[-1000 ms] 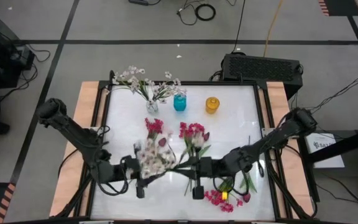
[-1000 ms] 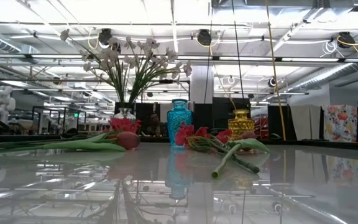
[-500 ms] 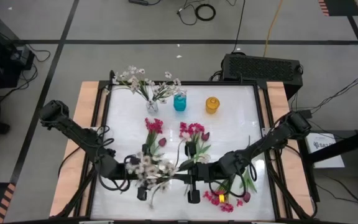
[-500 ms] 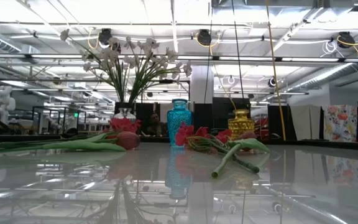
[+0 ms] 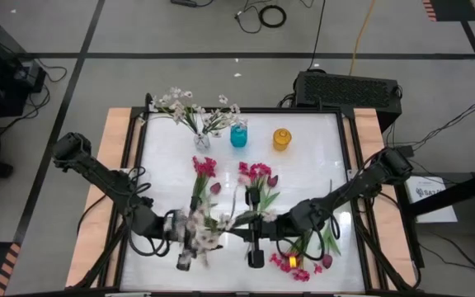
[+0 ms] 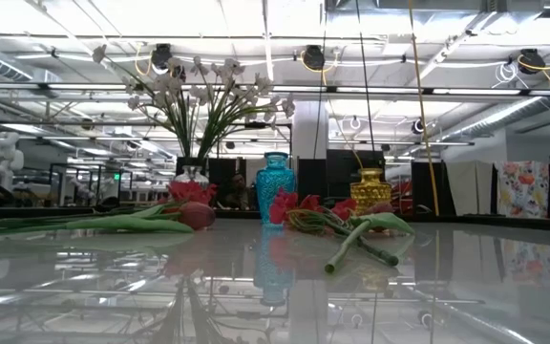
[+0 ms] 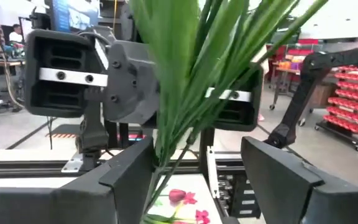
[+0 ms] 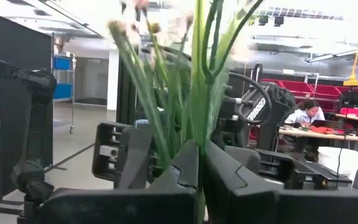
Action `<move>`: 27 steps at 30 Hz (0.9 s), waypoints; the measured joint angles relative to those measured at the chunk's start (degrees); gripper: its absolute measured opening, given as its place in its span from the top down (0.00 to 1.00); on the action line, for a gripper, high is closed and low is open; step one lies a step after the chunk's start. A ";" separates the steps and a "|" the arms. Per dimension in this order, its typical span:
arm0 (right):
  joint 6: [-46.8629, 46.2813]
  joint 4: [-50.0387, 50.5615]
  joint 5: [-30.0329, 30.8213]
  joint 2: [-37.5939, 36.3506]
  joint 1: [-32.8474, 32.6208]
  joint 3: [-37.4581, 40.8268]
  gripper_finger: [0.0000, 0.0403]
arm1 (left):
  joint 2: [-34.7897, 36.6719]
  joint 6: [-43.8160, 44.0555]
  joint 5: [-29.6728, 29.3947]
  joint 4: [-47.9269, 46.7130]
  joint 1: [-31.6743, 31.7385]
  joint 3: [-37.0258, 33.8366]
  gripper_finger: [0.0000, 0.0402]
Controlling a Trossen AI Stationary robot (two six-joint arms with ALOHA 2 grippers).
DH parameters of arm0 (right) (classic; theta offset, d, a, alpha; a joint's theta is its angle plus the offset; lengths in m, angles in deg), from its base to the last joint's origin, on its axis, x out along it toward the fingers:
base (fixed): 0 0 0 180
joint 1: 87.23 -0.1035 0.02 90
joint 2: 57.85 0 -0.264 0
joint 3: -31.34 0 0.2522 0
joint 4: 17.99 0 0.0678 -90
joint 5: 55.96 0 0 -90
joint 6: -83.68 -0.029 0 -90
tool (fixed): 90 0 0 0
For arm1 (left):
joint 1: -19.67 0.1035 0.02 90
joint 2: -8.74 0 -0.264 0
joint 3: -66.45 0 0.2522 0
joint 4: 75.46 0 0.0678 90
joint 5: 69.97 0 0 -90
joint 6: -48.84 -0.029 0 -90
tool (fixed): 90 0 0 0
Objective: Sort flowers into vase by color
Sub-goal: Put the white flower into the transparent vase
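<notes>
High view: a white sprig [image 5: 198,233] hangs over the front middle of the bench [image 5: 303,157], held off the surface between the two arms, its pale blossoms toward the left arm and its green stem running toward the right. The right tool [image 5: 252,234] is clamped on that stem; in the right wrist view its fingers [image 8: 166,177] press together with the leaves rising straight out of them. The left tool [image 5: 185,241] faces it from close by, and in the left wrist view its fingers [image 7: 124,174] stand well apart with the green stems passing between them, so it surrounds the sprig without gripping it.

This looks like a hand-over of the white sprig from one arm to the other; I cannot tell which way it is going. At the far edge stands a clear vase [image 5: 201,141] already holding white blossoms, with a blue vase [image 5: 238,136] and a yellow vase [image 5: 281,139] beside it, both without flowers. Magenta and maroon flowers [image 5: 256,176] lie mid-bench, and more pink ones [image 5: 297,264] near the front right.

If the left tool is the receiver, it should close on the stem before the right lets go, then carry the sprig stem-down to the clear vase.
</notes>
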 joint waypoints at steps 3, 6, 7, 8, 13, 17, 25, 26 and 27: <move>-0.05 0.20 -0.06 0.02 0.06 0.00 1.00 | 0.00 0.01 -0.47 0.61 -0.05 0.00 0.38; -0.11 0.10 -0.02 0.00 0.08 0.00 1.00 | 0.00 0.02 -0.83 1.55 -0.04 0.01 0.38; -0.11 0.16 -0.02 0.00 0.07 0.00 1.00 | 0.00 0.03 -1.49 1.76 -0.03 0.02 0.38; -0.13 0.28 -0.02 0.00 0.07 0.00 1.00 | 0.00 0.02 -2.06 1.96 -0.03 0.02 0.38; -0.22 0.37 -0.03 0.00 0.09 0.00 1.00 | 0.02 0.02 -2.47 2.18 -0.05 0.02 0.40; -0.56 0.50 -0.06 0.00 0.09 0.00 1.00 | 0.02 0.01 -2.60 2.18 0.02 0.02 0.51; -2.70 3.19 -0.15 -0.05 0.28 0.00 0.95 | 0.19 -2.04 -3.05 1.92 0.08 0.02 0.82; -2.81 3.51 0.02 -0.08 0.28 -0.01 0.93 | 0.40 -2.42 -3.08 1.73 0.08 0.02 0.86; -2.84 3.91 0.18 -0.15 0.29 -0.03 0.90 | 0.67 -3.15 -3.43 1.26 0.08 0.02 0.90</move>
